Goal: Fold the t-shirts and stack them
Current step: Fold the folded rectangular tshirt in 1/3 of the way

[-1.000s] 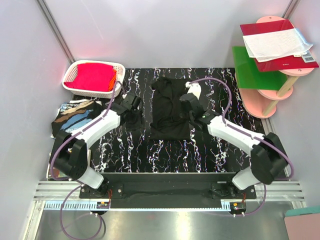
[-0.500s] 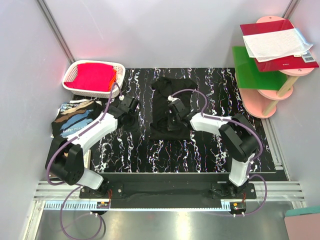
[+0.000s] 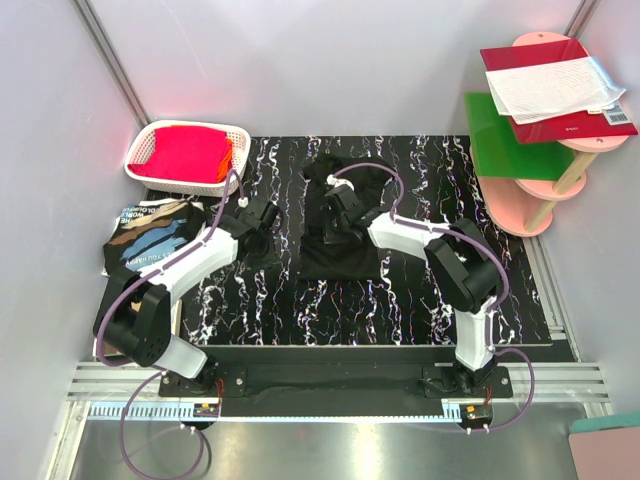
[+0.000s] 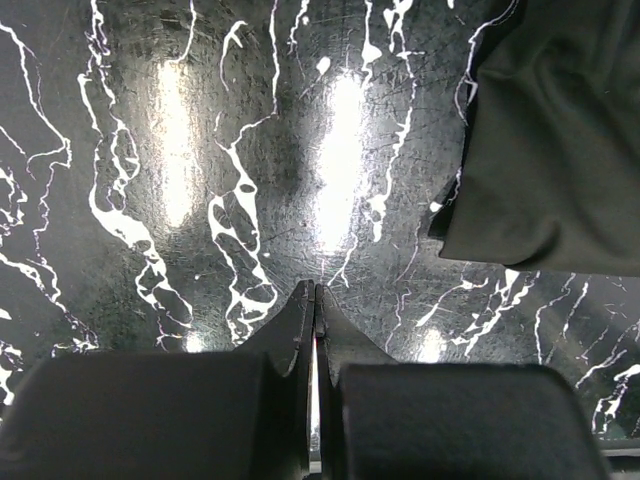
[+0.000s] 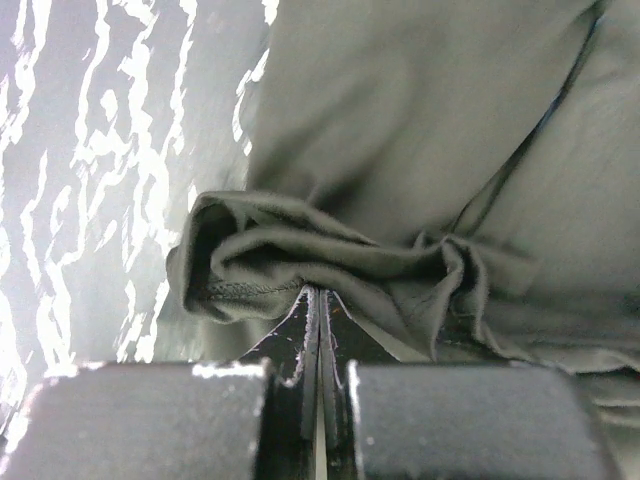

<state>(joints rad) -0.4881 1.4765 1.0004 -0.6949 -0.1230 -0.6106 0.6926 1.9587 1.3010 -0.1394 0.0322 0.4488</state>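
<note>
We see one black t-shirt lying rumpled at the middle of the table. A second t-shirt lies print up at the left edge. Our left gripper is pressed shut on nothing, over bare tabletop just beside the middle shirt. Our right gripper is closed too, its tips against a bunched fold of that shirt; whether cloth is pinched we cannot tell.

Left claw and right claw: 2 blocky black fingers each. Behind them, left arm and right arm show white shells, black joints, looping purple cable.
</note>
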